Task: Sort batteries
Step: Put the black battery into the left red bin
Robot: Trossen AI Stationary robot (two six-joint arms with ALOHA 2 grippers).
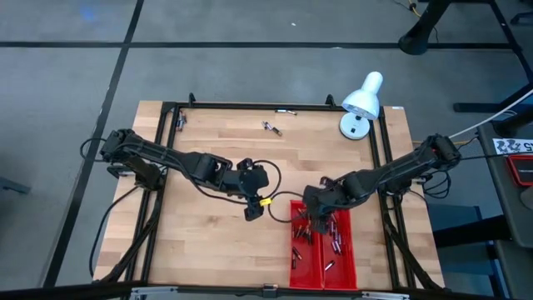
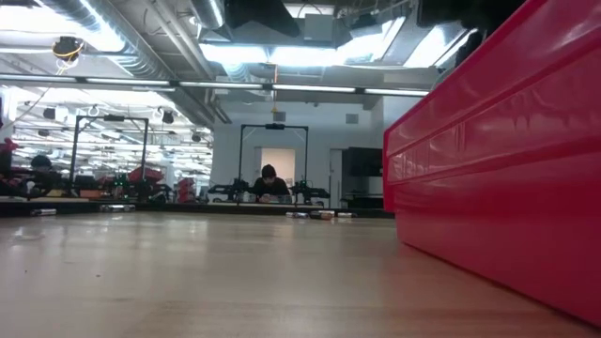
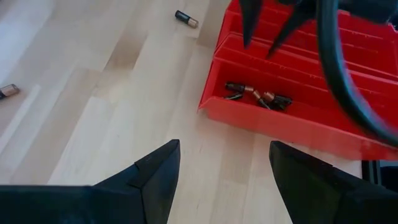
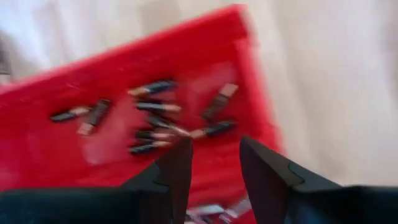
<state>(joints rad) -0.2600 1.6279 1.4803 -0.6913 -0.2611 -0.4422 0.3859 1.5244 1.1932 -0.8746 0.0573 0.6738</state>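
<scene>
Just beneath the right gripper (image 4: 214,165), whose fingers stand apart over the red tray (image 4: 37,162), the batteries (image 4: 155,115) look small, hard, slick and prone to roll, best pinched across the barrel, though neighbours crowd each cell, while the left gripper (image 3: 221,168) waits open beside the tray, 2 strays ahead

The counter (image 1: 216,233) is pale wood, smooth with a soft sheen. The tray (image 3: 298,124) looks like glossy red plastic. The batteries (image 4: 155,112) are dark with metallic ends. Each gripper's fingers (image 3: 155,180) are matt black
</scene>
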